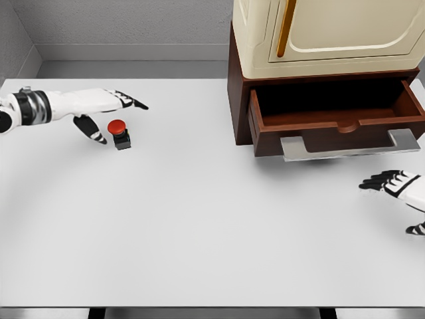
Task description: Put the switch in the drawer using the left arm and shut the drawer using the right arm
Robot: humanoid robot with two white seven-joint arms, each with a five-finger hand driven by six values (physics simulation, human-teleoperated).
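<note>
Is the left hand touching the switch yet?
Apart. Head view shows bare table between the left hand thumb and the switch; fingers extend above it.

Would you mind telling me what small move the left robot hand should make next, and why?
Probably close the left robot hand around the switch. Its fingers are spread above and beside the red button, thumb just left of it, not yet gripping. The drawer already stands open, and the right robot hand rests near it.

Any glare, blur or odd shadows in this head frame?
Head view: flat, even lighting with no glare on the white table; only a faint shadow lies beneath the open drawer, whose interior is dark; the red switch and left robot hand look sharp; the right robot hand is cropped at the frame edge.
</note>
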